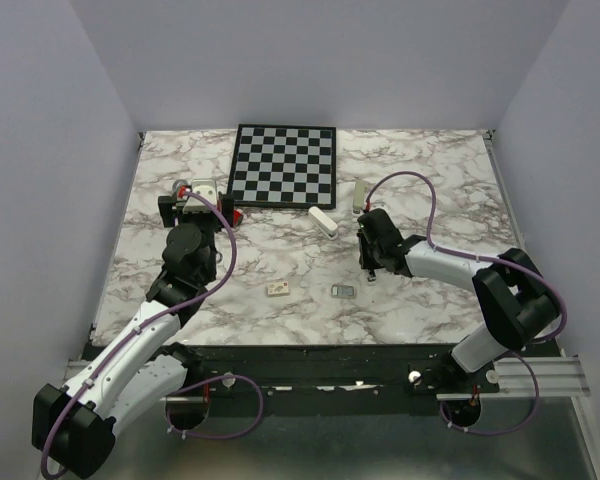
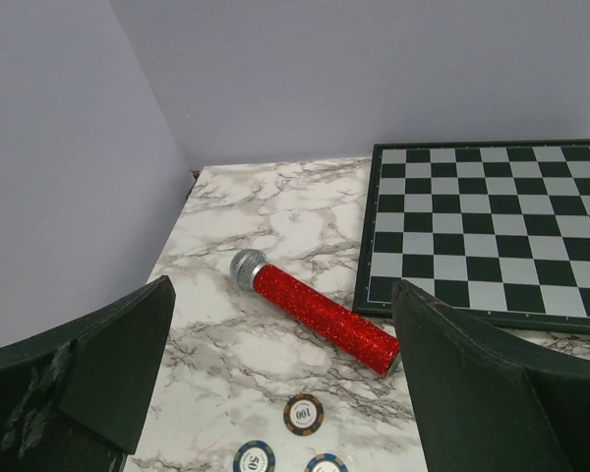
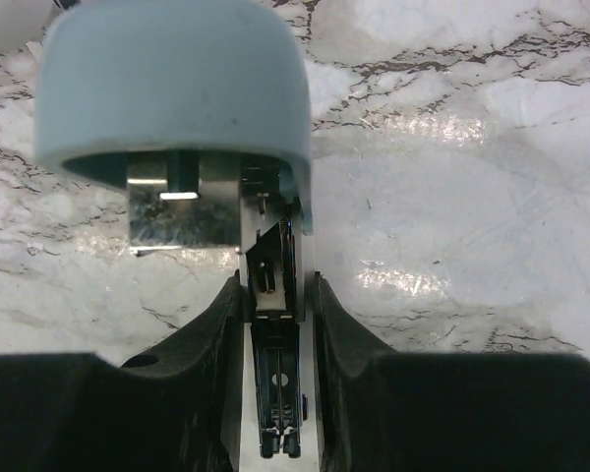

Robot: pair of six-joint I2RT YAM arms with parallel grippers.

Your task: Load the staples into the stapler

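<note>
Right gripper (image 3: 275, 295): narrow, its fingers pinching the bare metal rail of the stapler (image 3: 172, 88), whose pale cap is swung up.
Left gripper (image 2: 282, 334): wide and empty, hanging over a red microphone (image 2: 320, 313) at the table's (image 1: 430, 190) 10 o'clock.
Staples (image 1: 343, 291): flat on the marble at the near middle, at 7 o'clock from the right gripper, apart from it.
Risk, pickup: the block is thin and lies flat, so fingers closing on it may skid it away or snap the strip.
Risk, reach: only the left hand is free, and it is well apart from the staples; a small tile (image 1: 278, 289) at their 9 o'clock could get knocked.
Risk, hold: a grip on the slim rail may let the stapler twist, or the cap drop shut.
</note>
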